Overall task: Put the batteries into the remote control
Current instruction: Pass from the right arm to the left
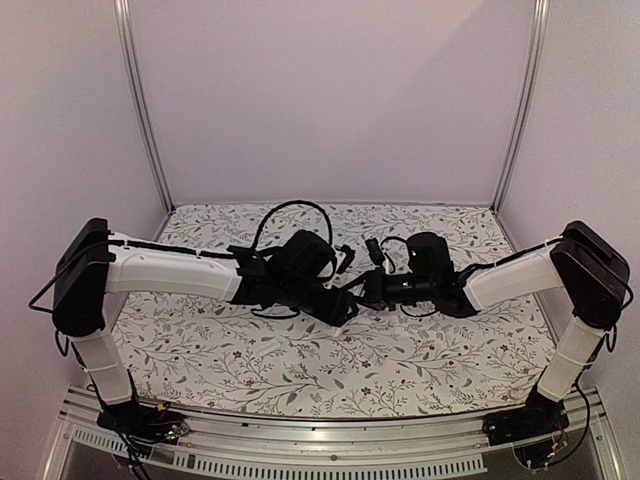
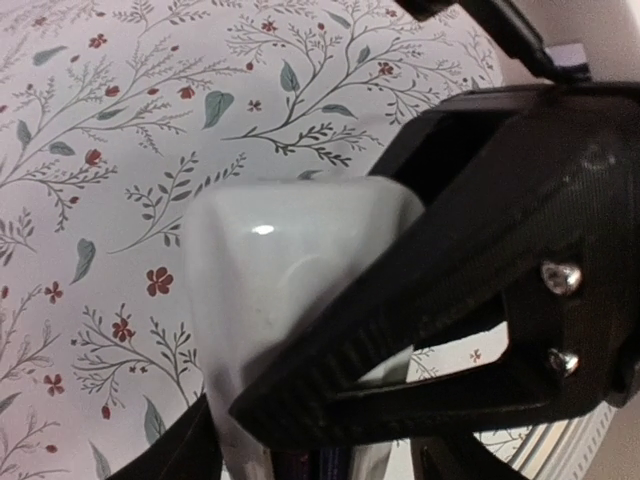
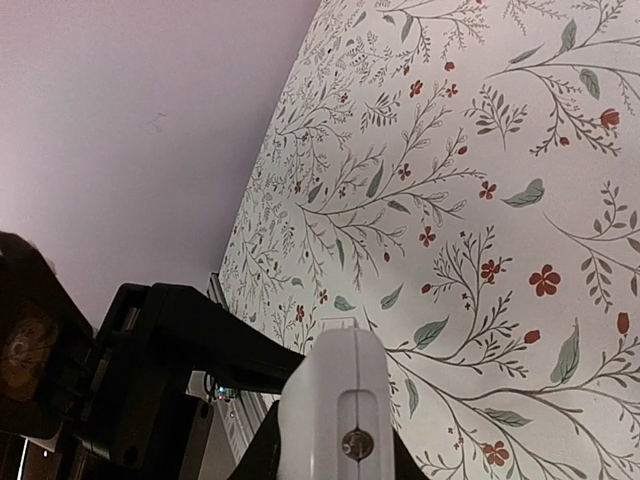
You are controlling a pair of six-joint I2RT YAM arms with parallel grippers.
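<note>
The white remote control (image 2: 270, 290) is held above the table between both arms, which meet mid-table. My left gripper (image 2: 300, 462) is closing on its lower part, one black finger (image 2: 160, 455) at the bottom left. My right gripper (image 3: 330, 455) is shut on the same remote (image 3: 335, 390), whose end shows a slot with a small screw. The right gripper's black finger (image 2: 480, 250) crosses over the remote in the left wrist view. In the top view the left gripper (image 1: 343, 302) and right gripper (image 1: 372, 292) touch noses and hide the remote. Batteries are visible in the remote's open lower part.
The floral tablecloth (image 1: 300, 360) covers the table. A small flat white piece (image 3: 338, 322) seems to lie on the cloth just beyond the remote's end. Grey walls and metal posts (image 1: 140, 110) enclose the back and sides. A metal rail (image 1: 330, 440) runs along the near edge.
</note>
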